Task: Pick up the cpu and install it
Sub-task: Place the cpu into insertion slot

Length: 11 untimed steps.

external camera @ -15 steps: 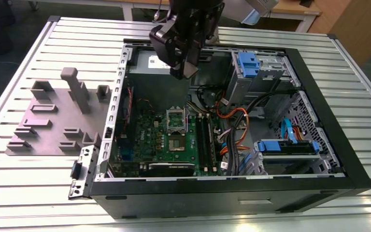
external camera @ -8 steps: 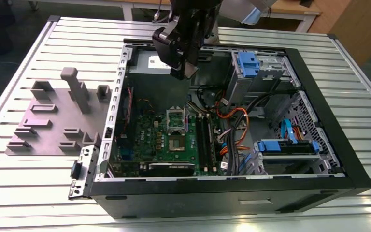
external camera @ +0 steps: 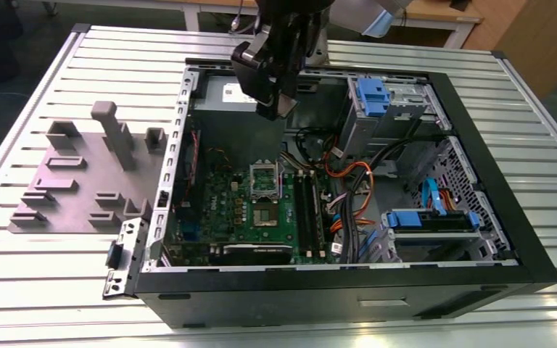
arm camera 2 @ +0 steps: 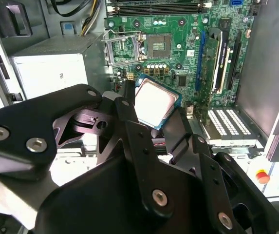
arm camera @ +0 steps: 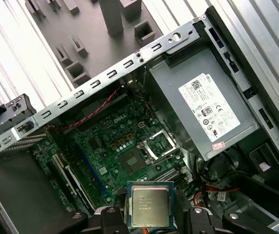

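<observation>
The cpu [arm camera 2: 154, 101] [arm camera: 150, 204], a flat square chip with a silvery top, is pinched by its edges between my black fingers. My gripper [external camera: 276, 109] [arm camera 2: 154, 105] [arm camera: 151, 214] is shut on it and hangs above the open computer case, over the far end near the power supply. Below lies the green board [external camera: 230, 210] [arm camera 2: 188, 29] [arm camera: 105, 146]. On it a metal frame [external camera: 264, 176] [arm camera 2: 122, 48] [arm camera: 161, 144] stands open beside a dark square [external camera: 267, 214] [arm camera 2: 158, 45] [arm camera: 132, 161]. The cpu is well above both and touches neither.
A grey power supply box [arm camera: 202, 105] [arm camera 2: 51, 73] fills the case corner under the arm. Memory sticks [external camera: 306, 210], orange and blue cables [external camera: 351, 181] and blue drive bays [external camera: 376, 98] crowd the exterior view's right. A grey blocky fixture [external camera: 85, 174] sits outside the case wall [external camera: 177, 145].
</observation>
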Each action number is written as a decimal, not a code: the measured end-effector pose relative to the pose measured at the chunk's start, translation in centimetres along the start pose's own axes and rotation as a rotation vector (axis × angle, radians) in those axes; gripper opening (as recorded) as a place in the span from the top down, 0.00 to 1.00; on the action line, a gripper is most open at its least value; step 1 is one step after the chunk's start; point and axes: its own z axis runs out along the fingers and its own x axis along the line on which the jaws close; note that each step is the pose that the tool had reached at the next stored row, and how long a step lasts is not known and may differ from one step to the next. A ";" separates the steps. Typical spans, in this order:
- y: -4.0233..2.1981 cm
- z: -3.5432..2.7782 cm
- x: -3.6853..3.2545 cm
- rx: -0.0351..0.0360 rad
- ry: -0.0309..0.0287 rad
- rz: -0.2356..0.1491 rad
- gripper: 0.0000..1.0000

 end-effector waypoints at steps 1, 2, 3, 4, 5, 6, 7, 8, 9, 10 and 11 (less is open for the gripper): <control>0.00 0.00 0.00 0.0000 0.0000 0.000 0.53; 0.00 0.00 0.00 0.0000 0.0000 0.000 0.53; 0.00 0.00 0.00 0.0000 -0.0001 0.000 0.53; 0.00 0.00 0.00 0.0000 0.0000 0.000 0.53; 0.00 0.00 0.00 0.0000 0.0000 0.000 0.53; 0.00 0.00 0.00 0.0000 0.0000 0.000 0.53; 0.00 0.00 0.00 0.0000 0.0000 -0.001 0.53; 0.00 0.00 0.00 0.0000 0.0000 -0.004 0.53; 0.00 0.00 0.00 0.0000 0.0001 -0.008 0.53; 0.00 0.00 0.00 -0.0001 0.0002 -0.013 0.53; 0.00 0.01 0.00 -0.0002 0.0003 -0.020 0.53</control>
